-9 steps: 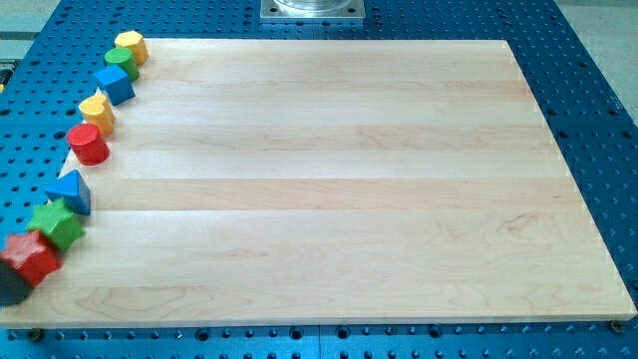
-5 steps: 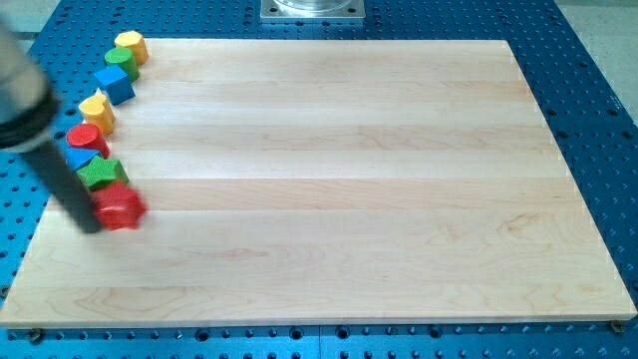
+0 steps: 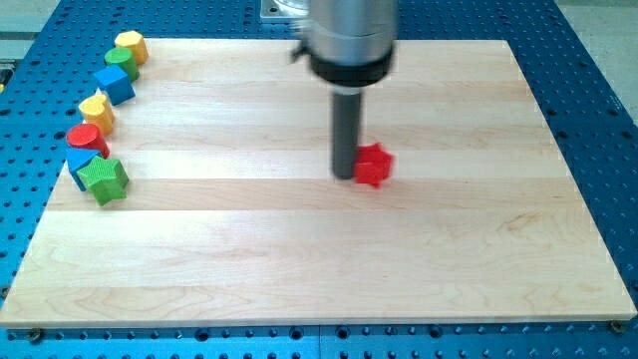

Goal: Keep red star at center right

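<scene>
The red star (image 3: 374, 165) lies on the wooden board (image 3: 319, 259), a little right of the board's middle. My tip (image 3: 345, 176) stands right against the star's left side. The rod rises from there to the arm's grey cylinder (image 3: 350, 35) at the view's top. The star looks a little blurred.
Along the board's left edge stand several blocks: a yellow one (image 3: 130, 46), a green one (image 3: 122, 59), a blue cube (image 3: 116, 84), a yellow one (image 3: 97, 110), a red cylinder (image 3: 86, 139), a blue one (image 3: 79, 162) and a green star (image 3: 105, 179). Blue pegboard (image 3: 598, 120) surrounds the board.
My tip has swept from the board's left edge to the right, pushing the red star to just right of the middle. The green star and blue block now sit by the red cylinder.
</scene>
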{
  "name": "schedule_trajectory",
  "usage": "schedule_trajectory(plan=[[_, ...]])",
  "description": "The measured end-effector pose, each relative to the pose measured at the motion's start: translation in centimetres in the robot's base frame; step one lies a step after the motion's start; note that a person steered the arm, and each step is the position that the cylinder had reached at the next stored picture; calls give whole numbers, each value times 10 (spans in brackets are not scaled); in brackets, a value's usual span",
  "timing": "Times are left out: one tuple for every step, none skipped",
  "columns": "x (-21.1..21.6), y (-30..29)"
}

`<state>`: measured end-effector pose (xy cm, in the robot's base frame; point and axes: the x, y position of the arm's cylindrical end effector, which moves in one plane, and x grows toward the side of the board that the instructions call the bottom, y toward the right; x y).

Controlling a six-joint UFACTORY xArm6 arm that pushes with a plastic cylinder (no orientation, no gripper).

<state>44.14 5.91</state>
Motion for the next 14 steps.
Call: schedule_trajectory(plan=[[0, 7], [31, -5], [26, 65], [16, 55], [11, -3], [-26, 65], [-39, 101], [-86, 116], [-86, 155], [-66, 141], [-62, 134], [-71, 81], [-47, 99], [-18, 179]])
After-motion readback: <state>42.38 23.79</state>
